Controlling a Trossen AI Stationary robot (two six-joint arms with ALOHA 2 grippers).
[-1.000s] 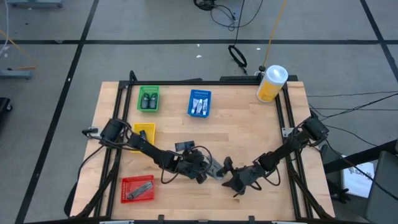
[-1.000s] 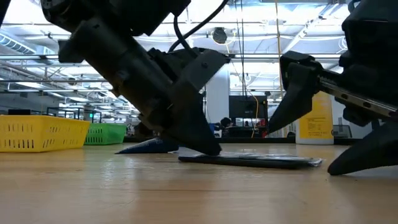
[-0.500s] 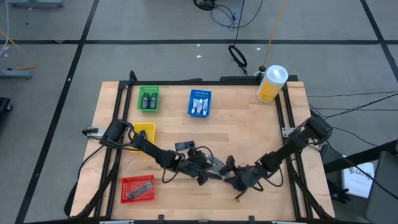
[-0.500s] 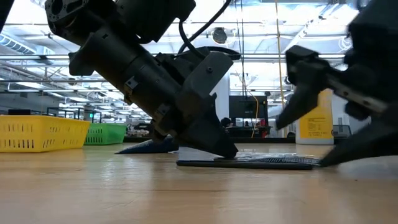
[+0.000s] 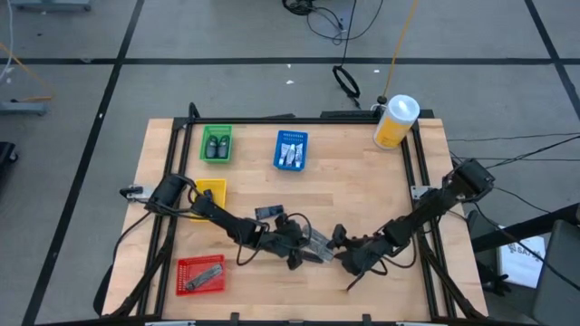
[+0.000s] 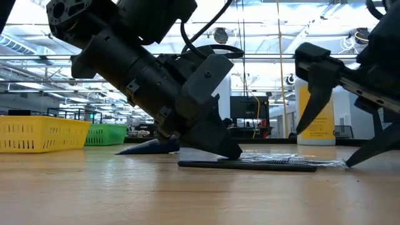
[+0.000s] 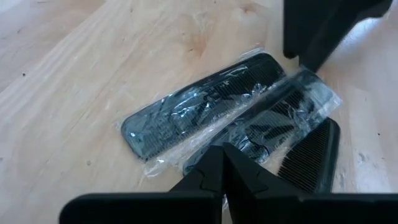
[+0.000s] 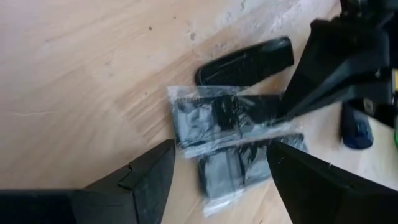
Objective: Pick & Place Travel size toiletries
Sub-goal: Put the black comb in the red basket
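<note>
two dark jointed arms, black cables

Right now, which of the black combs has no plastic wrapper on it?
The bare comb at the edge of the pile. The other two combs are sealed in shiny clear bags, while this one shows its plain black teeth with nothing over them.

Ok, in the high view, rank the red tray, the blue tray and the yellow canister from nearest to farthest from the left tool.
Measured from the left tool, near the front middle of the table:
1. Red tray, front left corner area.
2. Blue tray, toward the back, about mid-table.
3. Yellow canister, back right corner.
</note>
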